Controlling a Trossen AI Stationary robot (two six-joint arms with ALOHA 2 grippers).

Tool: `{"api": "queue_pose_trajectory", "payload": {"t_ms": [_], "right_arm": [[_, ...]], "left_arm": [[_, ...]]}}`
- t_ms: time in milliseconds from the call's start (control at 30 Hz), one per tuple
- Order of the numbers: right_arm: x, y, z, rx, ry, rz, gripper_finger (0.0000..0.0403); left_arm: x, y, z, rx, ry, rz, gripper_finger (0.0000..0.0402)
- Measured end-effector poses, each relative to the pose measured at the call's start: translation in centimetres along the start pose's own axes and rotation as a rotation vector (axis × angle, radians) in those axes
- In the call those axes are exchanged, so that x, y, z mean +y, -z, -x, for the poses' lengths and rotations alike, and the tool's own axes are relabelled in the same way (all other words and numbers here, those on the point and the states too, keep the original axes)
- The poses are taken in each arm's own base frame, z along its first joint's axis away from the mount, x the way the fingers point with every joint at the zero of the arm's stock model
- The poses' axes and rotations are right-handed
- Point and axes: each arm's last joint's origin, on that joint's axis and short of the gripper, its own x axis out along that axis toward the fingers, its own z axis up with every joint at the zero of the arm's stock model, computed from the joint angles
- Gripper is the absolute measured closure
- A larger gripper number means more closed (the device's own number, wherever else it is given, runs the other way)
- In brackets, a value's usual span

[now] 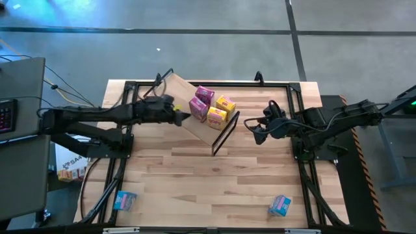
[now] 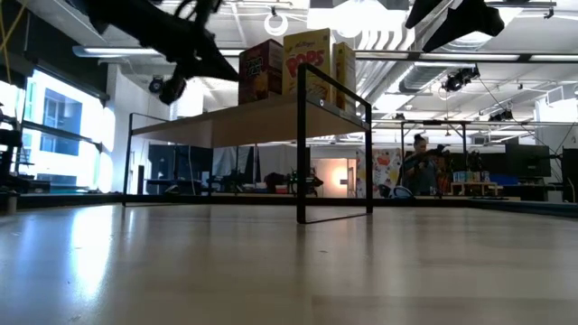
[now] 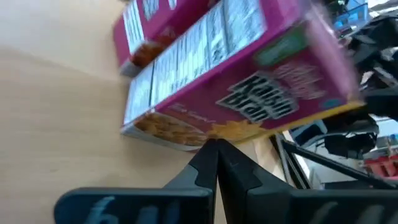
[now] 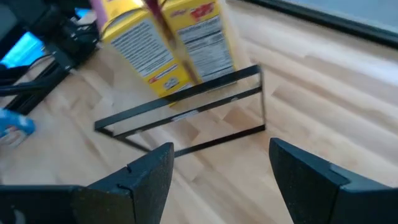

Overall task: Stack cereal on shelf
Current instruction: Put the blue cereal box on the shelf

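The shelf, a light plywood board on a black wire frame, stands askew at the table's middle back. On it stand two magenta boxes and two yellow boxes; all but one magenta box also show in the low view. My left gripper is shut, its tips at the nearer magenta box. My right gripper is open and empty, level with the shelf's right end frame, facing the yellow boxes. Two light blue boxes lie on the table near its front edge, one at the left and one at the right. My left gripper meets the nearer magenta box with its shut fingertips at the lower edge of the box's left side. The fingers come level from the table's left. The box stands on the shelf board, next to the other magenta box.
The black frames of both arm stands run along the table's left and right sides. Bare tabletop lies between the shelf and the front edge. A person shows in the room far behind the table.
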Motion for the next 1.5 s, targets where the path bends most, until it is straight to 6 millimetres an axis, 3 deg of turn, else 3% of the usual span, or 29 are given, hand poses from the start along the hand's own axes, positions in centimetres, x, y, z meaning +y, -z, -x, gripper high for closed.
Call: {"api": "queue_pose_trajectory", "payload": {"t_ms": [200,400,633,833,967,1167,1500], "right_arm": [[-0.1,-0.4,-0.4,0.1,-0.065,-0.089,0.0146],[0.2,0.2,-1.0,0.479,-0.183,-0.335,0.0146],[3.7,5.9,0.5,0.959,-0.099,-0.472,0.0146],[5.8,11.5,3.3,1.083,0.145,-0.644,0.0146],[6.2,14.0,4.4,1.087,0.271,-0.731,0.0146],[7.0,15.9,4.0,1.108,0.331,-0.711,0.0146],[7.3,16.8,3.2,1.093,0.389,-0.701,0.0146]], "left_arm": [[-0.8,-0.9,5.4,-0.07,0.081,-0.195,0.0401],[-1.3,-0.9,8.8,-0.164,0.12,-0.28,0.0401],[-1.3,-0.9,8.9,-0.187,0.097,-0.294,0.0401],[-1.2,-0.8,8.4,-0.165,0.087,-0.309,0.0401],[-1.2,-0.7,8.2,-0.131,0.115,-0.328,0.0401],[-1.1,-0.9,8.2,-0.107,0.14,-0.325,0.0401],[-1.1,-0.9,8.2,-0.106,0.141,-0.325,0.0401]]}}
